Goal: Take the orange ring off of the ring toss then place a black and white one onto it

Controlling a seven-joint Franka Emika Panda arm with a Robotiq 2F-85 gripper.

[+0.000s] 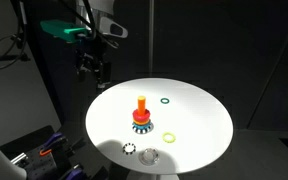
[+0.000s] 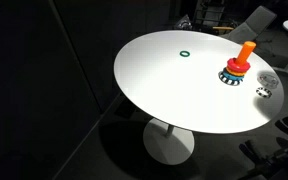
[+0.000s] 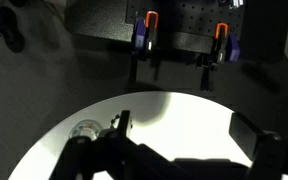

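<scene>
The gripper point(image 1: 92, 68) is held released and empty above the edge of the table point(image 1: 199, 115), well apart from the ring toss point(image 1: 141, 108), whose peg is stood upright. The orange ring point(image 1: 141, 118) is threaded low on that peg, down and inward from the jaws; the black and white one point(image 1: 129, 150) is laid near the rim; no writing is readable

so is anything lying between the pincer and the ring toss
Nothing. In an exterior view only bare white table stretches from the open pincer to the ring toss.
</scene>
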